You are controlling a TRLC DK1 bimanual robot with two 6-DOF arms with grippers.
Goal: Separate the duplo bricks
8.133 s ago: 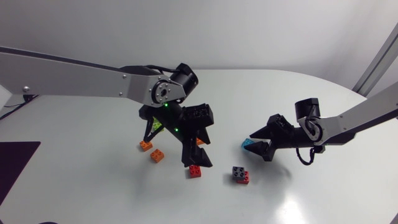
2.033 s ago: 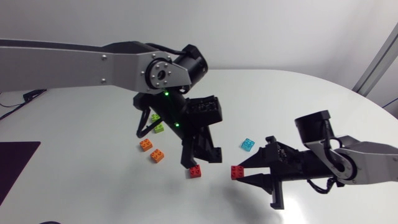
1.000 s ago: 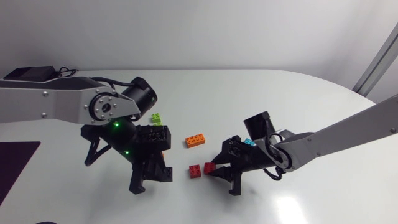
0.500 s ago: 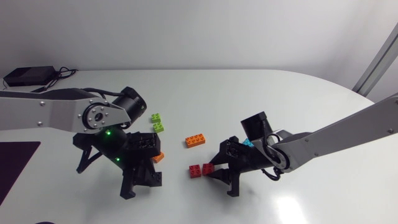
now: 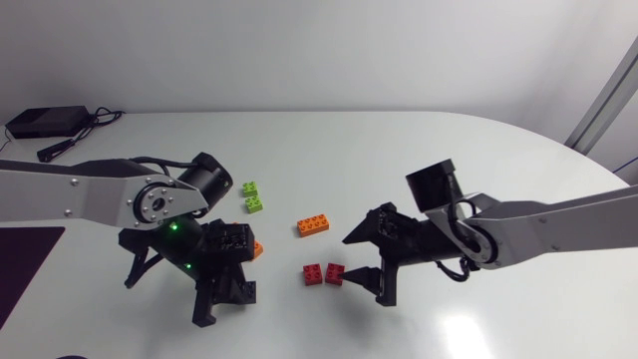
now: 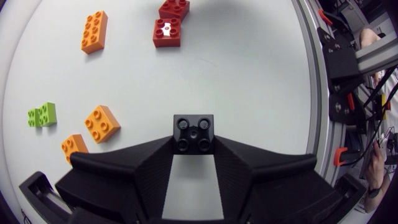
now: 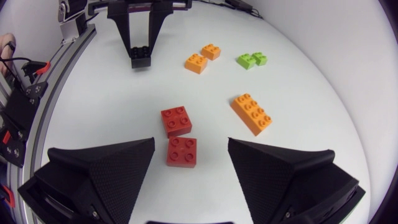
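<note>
My left gripper (image 5: 221,302) hangs over the table's front left, shut on a small black brick (image 6: 193,132) that shows clearly between its fingers in the left wrist view. Two red bricks (image 5: 313,274) (image 5: 334,272) lie side by side near the middle. My right gripper (image 5: 350,255) stands open just right of them; in the right wrist view the nearer red brick (image 7: 181,151) lies loose between its spread fingers and the other red brick (image 7: 176,121) lies just ahead. An orange long brick (image 5: 315,225) lies behind the red ones.
Two green bricks (image 5: 252,195) lie at the back, left of centre. A small orange brick (image 5: 256,249) peeks out beside the left gripper, and the left wrist view shows two of them (image 6: 102,123) (image 6: 74,146). A black adapter (image 5: 30,122) sits at the far left.
My right gripper has opened and let go of a red brick, which now lies beside the other red one, and it has moved in toward the middle. The left arm has moved left and down.
</note>
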